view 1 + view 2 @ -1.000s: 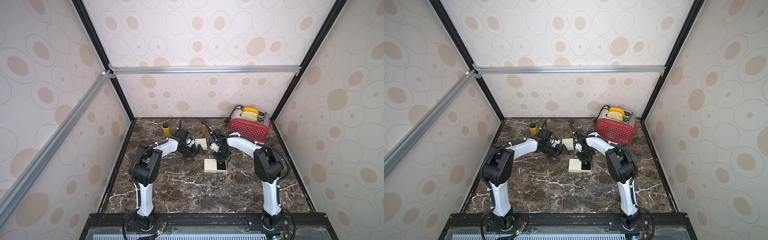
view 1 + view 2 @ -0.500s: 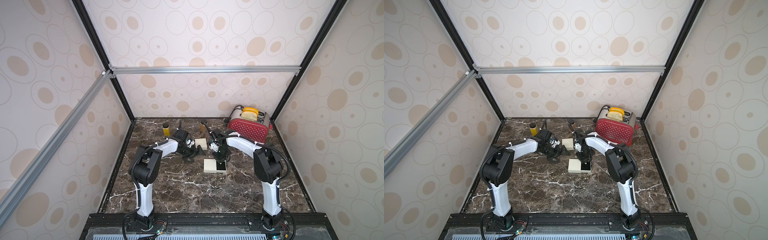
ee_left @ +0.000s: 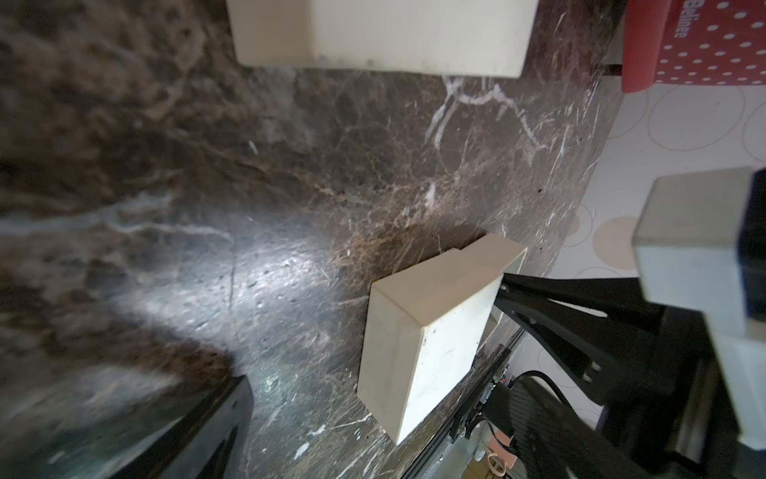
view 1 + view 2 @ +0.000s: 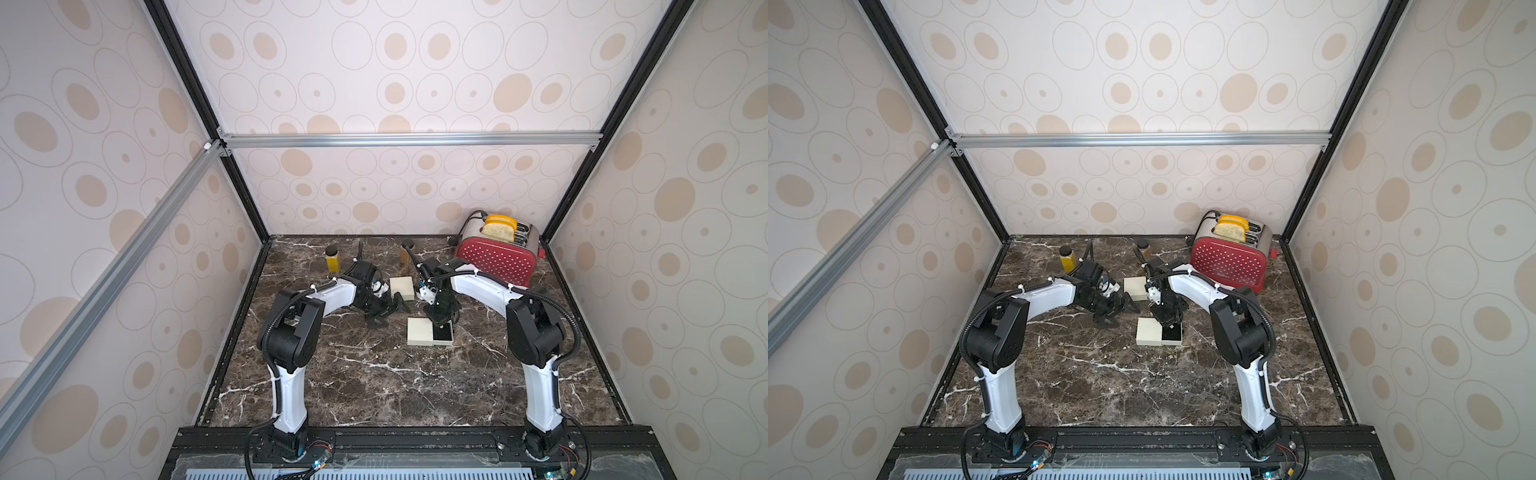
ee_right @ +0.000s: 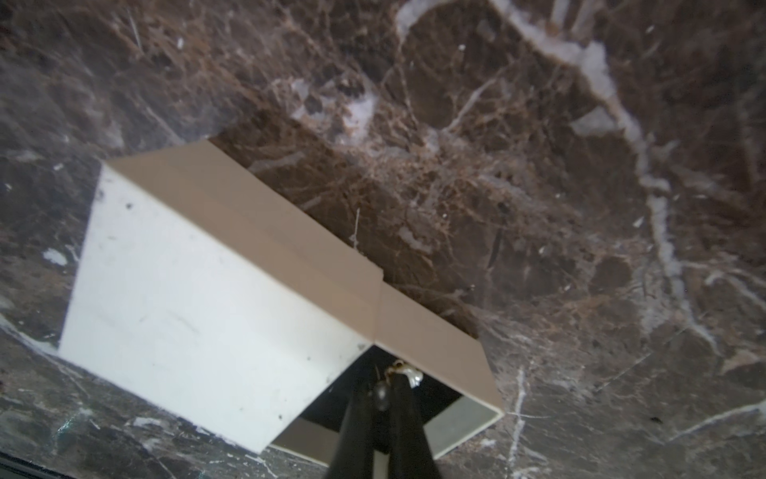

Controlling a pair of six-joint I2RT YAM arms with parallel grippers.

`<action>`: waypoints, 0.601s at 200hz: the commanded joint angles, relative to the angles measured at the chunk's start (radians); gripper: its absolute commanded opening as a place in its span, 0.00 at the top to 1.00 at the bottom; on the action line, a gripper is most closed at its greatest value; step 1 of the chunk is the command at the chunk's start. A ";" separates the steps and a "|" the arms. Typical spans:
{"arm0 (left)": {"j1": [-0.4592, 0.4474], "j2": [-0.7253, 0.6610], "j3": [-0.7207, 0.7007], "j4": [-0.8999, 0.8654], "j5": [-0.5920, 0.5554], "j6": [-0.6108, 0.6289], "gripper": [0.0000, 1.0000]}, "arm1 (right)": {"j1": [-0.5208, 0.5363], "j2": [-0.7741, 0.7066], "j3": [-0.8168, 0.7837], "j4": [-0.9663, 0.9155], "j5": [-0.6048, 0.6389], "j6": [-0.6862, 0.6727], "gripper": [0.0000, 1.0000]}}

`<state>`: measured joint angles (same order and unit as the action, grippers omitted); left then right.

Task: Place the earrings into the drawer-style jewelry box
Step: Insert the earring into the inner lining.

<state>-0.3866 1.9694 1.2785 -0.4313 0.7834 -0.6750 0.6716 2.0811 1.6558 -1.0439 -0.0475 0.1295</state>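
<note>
arms: two, left arm (image 4: 332,296), right arm (image 4: 478,287)
grippers: two, left gripper (image 4: 390,314), right gripper (image 5: 393,375)
boxes: two, near box (image 4: 419,331), far box (image 4: 402,286)
earring (image 5: 410,376): one in view
jars: two, yellow jar (image 4: 333,258), brown jar (image 4: 404,255)
toaster (image 4: 494,262): one
toast slices: two, front slice (image 4: 496,230), back slice (image 4: 500,217)

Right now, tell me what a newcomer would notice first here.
The red white-dotted metal toaster holding two toast slices, at the far right corner of the marble table. Mid-table, the right gripper pinches a small pearl earring over the open black-lined drawer of the cream rectangular jewelry box.
</note>
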 commanded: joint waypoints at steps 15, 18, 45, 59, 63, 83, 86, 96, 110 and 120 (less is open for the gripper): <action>0.008 -0.030 -0.003 -0.006 0.005 0.016 0.01 | 0.008 0.021 0.006 -0.024 0.011 -0.017 1.00; 0.008 -0.030 -0.003 -0.006 0.005 0.016 0.01 | 0.008 0.022 0.006 -0.024 0.012 -0.016 1.00; 0.008 -0.030 -0.004 -0.007 0.005 0.017 0.01 | 0.008 0.034 0.006 -0.022 0.015 -0.016 1.00; 0.008 -0.030 -0.003 -0.009 0.005 0.018 0.01 | 0.008 0.035 0.002 -0.021 0.016 -0.017 1.00; 0.008 -0.031 -0.003 -0.009 0.005 0.018 0.01 | 0.008 0.036 0.002 -0.021 0.016 -0.018 1.00; 0.009 -0.029 -0.002 -0.008 0.007 0.017 0.01 | 0.007 0.038 0.000 -0.018 0.019 -0.015 1.00; 0.009 -0.029 -0.001 -0.008 0.007 0.017 0.01 | 0.007 0.038 0.000 -0.016 0.020 -0.015 1.00; 0.008 -0.029 -0.002 -0.007 0.007 0.018 0.01 | 0.007 0.039 -0.002 -0.012 0.020 -0.013 1.00; 0.008 -0.029 -0.004 -0.007 0.007 0.017 0.01 | 0.007 0.042 -0.003 -0.004 0.022 -0.003 1.00; 0.009 -0.030 -0.004 -0.007 0.007 0.018 0.01 | 0.007 0.044 -0.002 0.005 0.024 0.005 1.00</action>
<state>-0.3866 1.9690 1.2739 -0.4313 0.7837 -0.6750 0.6724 2.1025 1.6558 -1.0332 -0.0437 0.1303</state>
